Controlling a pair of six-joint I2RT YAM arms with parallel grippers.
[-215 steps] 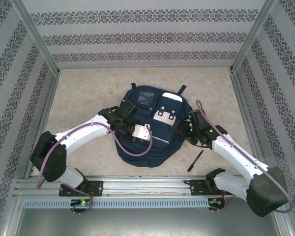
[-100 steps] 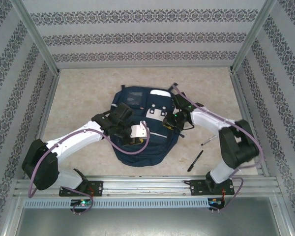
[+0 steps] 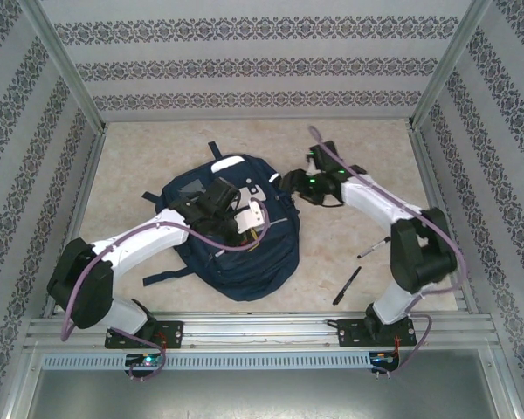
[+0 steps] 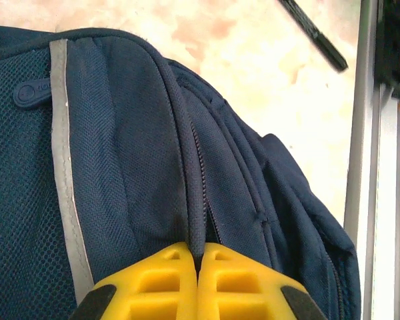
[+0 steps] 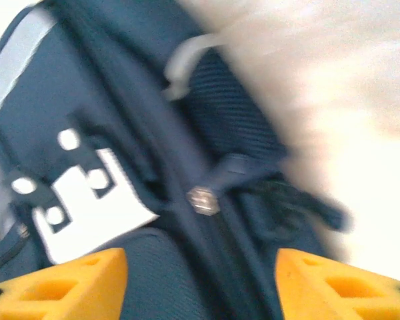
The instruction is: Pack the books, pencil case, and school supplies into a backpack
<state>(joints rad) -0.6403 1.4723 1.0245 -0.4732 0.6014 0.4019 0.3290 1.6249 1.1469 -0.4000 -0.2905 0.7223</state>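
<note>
I have the left arm stretched in from 8 o'clock, left gripper (image 4: 199,267) clamped on the zip seam of the backpack (image 3: 236,257). Right arm doubles back, right gripper (image 5: 200,280) spread wide at the bag's 2 o'clock corner. The navy bag lies flat mid-table, pen (image 3: 347,285) at its 4 o'clock.

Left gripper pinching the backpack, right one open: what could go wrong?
Left gripper, shut on a fabric ridge beside the zip, may drag the whole backpack instead of opening it. Right gripper, open above the zip pull, may close on loose fabric instead. The black pen lies close to the right arm and might get swept.
</note>
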